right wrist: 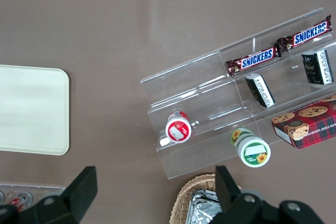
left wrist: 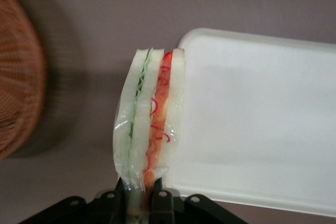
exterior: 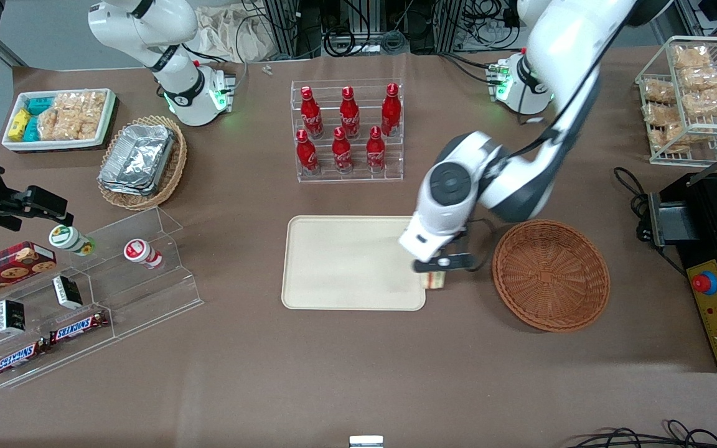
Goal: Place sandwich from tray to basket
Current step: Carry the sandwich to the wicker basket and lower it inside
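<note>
My end effector (exterior: 444,264) grips the wrapped sandwich (left wrist: 149,114) by the white tray's edge (exterior: 417,302), near the round wicker basket (exterior: 551,275).

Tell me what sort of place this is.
Likely a robotics lab: the gripper holds a wrapped sandwich by the tray, near a wicker basket, and red bottles sit in a clear rack.
</note>
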Action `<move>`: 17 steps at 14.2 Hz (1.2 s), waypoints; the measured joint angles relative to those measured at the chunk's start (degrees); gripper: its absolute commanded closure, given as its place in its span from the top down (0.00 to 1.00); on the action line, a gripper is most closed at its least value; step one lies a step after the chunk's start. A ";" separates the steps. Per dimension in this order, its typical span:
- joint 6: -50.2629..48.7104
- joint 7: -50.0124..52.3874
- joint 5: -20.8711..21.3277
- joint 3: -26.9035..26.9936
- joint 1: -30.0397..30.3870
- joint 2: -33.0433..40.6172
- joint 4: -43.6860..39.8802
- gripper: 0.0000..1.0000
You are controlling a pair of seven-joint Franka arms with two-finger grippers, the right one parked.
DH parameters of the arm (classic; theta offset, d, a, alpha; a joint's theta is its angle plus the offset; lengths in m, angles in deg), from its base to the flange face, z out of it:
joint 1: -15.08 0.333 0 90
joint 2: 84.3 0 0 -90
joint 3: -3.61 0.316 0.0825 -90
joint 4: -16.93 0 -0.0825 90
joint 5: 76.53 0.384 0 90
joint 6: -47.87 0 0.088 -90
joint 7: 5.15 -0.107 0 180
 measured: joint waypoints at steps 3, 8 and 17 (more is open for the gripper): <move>-6.26 7.86 -1.70 0.47 7.68 6.40 0.61 0.00; -5.65 19.39 -1.79 1.08 20.71 1.98 5.15 0.00; 7.12 11.75 0.89 3.31 23.28 -2.95 12.04 0.74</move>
